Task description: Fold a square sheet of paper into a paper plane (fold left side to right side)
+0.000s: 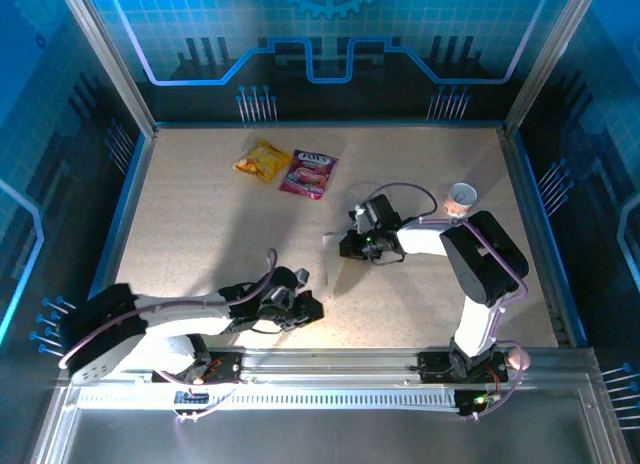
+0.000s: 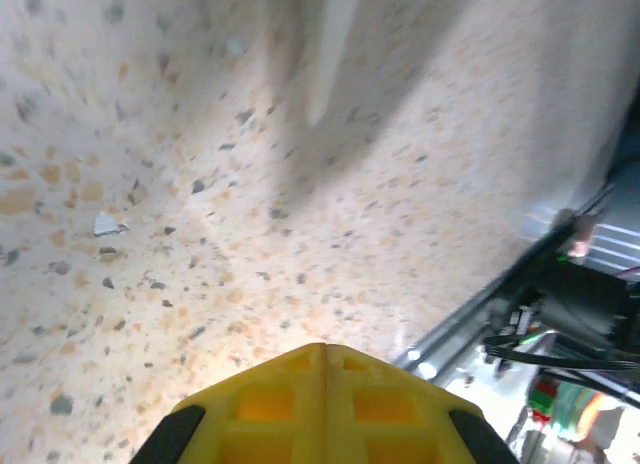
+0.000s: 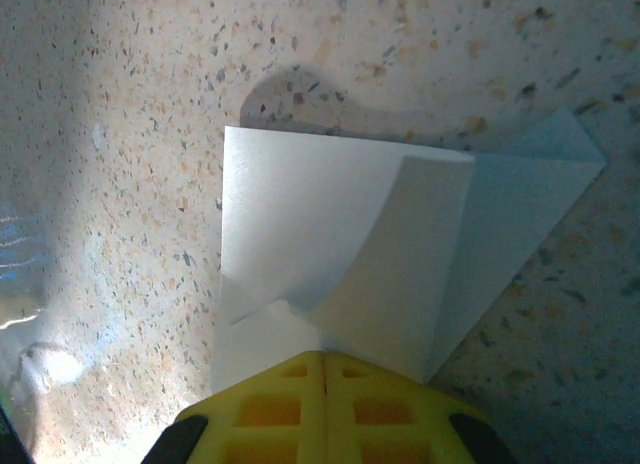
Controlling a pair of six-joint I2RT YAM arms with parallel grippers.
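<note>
Looking first at the square sheet of paper (image 1: 335, 267), we find it partly folded near the middle of the table (image 1: 200, 224), lying between the two grippers. In the right wrist view the sheet (image 3: 300, 224) shows one long straight edge, a flap raised along a slanting crease, and a sharp corner jutting past the flap.

The right gripper (image 1: 347, 248) comes at the paper from the right. Its yellow fingers (image 3: 380, 394) are pressed together with no gap, and their tips meet the paper's edge. We cannot tell whether a layer is pinched between them.

The left gripper (image 2: 325, 349) is likewise closed tight and holds nothing. It sits just off the sheet's near end over bare tabletop, close to the metal rail (image 1: 330, 359) at the near edge.

Far and left of the paper, well apart from it, a yellow snack packet (image 1: 262, 161) and a pink snack packet (image 1: 308, 174) lie side by side. A small cup (image 1: 461, 197) stands to the right, beside the right arm. Wide bare tabletop spreads left of the sheet.
</note>
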